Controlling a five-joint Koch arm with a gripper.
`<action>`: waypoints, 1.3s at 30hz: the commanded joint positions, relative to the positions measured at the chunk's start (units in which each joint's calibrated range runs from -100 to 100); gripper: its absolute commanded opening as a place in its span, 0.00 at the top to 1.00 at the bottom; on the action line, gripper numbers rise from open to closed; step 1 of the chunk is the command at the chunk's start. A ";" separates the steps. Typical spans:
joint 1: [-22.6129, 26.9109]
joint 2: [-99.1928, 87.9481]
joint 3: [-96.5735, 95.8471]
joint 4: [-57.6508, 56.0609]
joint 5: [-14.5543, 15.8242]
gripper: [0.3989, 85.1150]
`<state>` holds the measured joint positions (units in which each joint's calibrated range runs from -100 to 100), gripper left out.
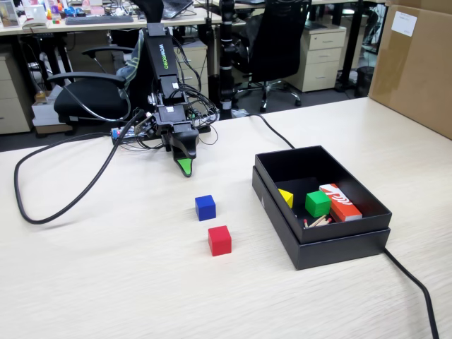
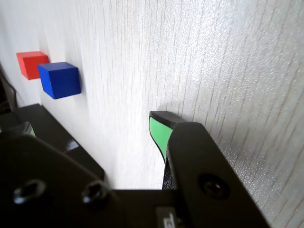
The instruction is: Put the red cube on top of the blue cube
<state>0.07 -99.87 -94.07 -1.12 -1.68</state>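
Red cube (image 1: 219,240) is positioned just beside blue cube (image 1: 205,207) on desk (image 1: 106,268); gripper (image 1: 185,168) is held apart; finger state cannot be told.

Fixed view: set high off the tabletop's (image 1: 106,282) near edge, looking obliquely down and across at the arm at 11 o'clock, office behind. Wrist view: rides on the gripper (image 2: 159,128), close above the surface, rolled sideways. Shared by the 2 views: the red cube (image 1: 219,240) (image 2: 31,64), the blue cube (image 1: 205,207) (image 2: 59,80) and the surrounding wood grain.
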 commanded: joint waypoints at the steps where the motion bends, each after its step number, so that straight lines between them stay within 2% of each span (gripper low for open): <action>1: 0.00 -0.13 -2.13 -0.48 0.10 0.43; 27: 0.05 -0.13 1.86 -1.77 -0.24 0.44; 31: 0.24 -0.13 13.11 -11.97 -0.34 0.45; 39: 1.81 3.20 38.76 -36.59 2.69 0.45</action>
<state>1.49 -98.45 -64.95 -30.86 0.07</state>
